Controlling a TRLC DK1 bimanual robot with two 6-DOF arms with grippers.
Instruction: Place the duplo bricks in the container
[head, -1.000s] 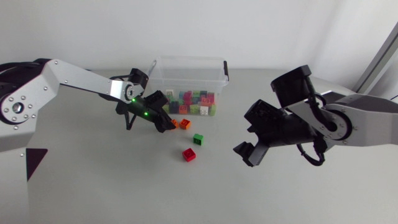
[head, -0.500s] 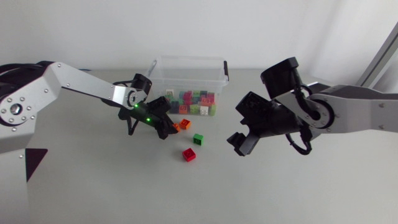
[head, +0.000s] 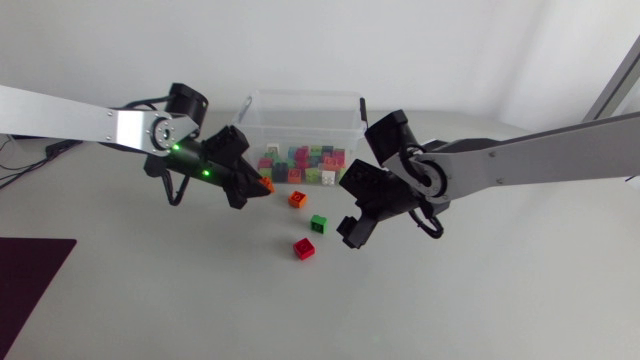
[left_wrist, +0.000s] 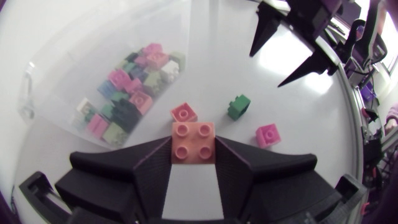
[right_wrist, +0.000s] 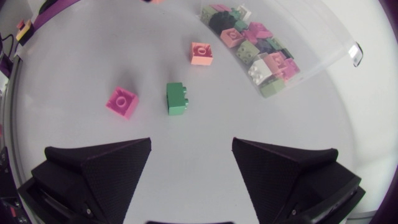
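Note:
My left gripper (head: 258, 190) is shut on an orange duplo brick (head: 266, 186), held well above the table in front of the clear container (head: 345, 108). In the left wrist view that brick (left_wrist: 193, 142) sits studs-up between the two fingers. A second orange brick (head: 297, 198), a green brick (head: 319, 223) and a red brick (head: 304, 248) lie loose on the table. My right gripper (head: 352, 224) hangs open just right of the green brick. In the right wrist view, the green brick (right_wrist: 176, 98) and red brick (right_wrist: 122, 102) lie ahead of its open fingers.
The container holds several mixed-colour bricks (head: 305, 165) along its front wall, also seen in the right wrist view (right_wrist: 255, 46). My two grippers are close together, with the loose bricks between them. My right gripper's fingers (left_wrist: 292, 43) show just right of the green brick (left_wrist: 238, 106).
My left gripper closed on one of the two orange bricks and lifted it back to the left. My right arm swung left and down, close to the green brick.

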